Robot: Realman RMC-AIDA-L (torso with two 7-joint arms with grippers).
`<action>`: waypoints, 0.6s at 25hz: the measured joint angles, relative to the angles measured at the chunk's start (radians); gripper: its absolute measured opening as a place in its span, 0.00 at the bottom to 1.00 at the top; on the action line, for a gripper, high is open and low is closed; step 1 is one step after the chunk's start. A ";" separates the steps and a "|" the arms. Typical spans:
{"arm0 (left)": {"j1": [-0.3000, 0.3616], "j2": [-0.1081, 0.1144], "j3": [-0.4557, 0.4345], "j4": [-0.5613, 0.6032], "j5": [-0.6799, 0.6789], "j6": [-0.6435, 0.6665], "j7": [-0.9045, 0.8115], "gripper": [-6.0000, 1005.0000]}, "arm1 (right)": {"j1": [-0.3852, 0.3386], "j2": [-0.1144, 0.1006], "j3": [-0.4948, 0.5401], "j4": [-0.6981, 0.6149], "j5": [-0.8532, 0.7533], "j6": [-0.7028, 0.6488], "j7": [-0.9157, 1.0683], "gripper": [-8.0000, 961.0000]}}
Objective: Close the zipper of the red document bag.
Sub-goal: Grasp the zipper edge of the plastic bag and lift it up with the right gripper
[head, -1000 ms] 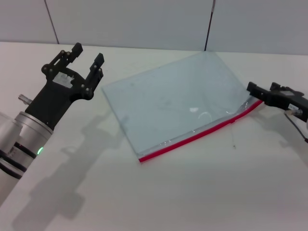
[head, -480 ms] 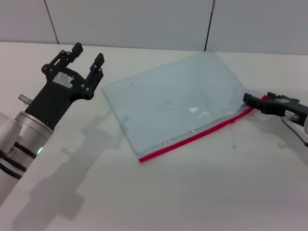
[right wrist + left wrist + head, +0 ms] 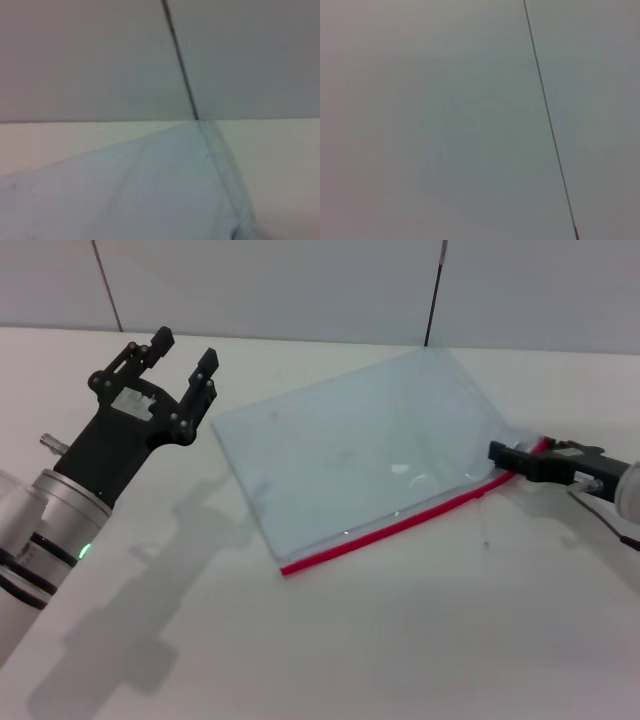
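Observation:
The red document bag [image 3: 360, 450] lies flat and slanted on the white table, a translucent pale blue pouch, also filling the lower part of the right wrist view [image 3: 140, 190]. Its zipper [image 3: 390, 530] is the red strip along the near long edge. My right gripper [image 3: 497, 452] sits low at the zipper's right end, fingers pressed together over it; the slider is hidden under them. My left gripper [image 3: 184, 348] hangs open above the table, left of the bag and apart from it.
The white table [image 3: 400, 640] extends in front of the bag. A grey panelled wall [image 3: 300, 290] with a dark seam [image 3: 545, 110] rises behind the table. A thin cable [image 3: 600, 505] trails from the right wrist.
My right gripper has slid leftward along the zipper's right end. The bag has shifted slightly left with it. The left arm has stayed put.

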 joint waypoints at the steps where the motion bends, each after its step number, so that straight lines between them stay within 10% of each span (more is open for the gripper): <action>1: 0.000 0.000 0.000 0.000 0.000 0.000 0.000 0.53 | 0.004 0.000 -0.018 0.000 0.000 0.000 0.013 0.89; 15: -0.003 0.001 0.000 -0.002 0.000 0.000 0.000 0.53 | 0.043 0.002 -0.131 0.016 0.000 0.000 0.085 0.79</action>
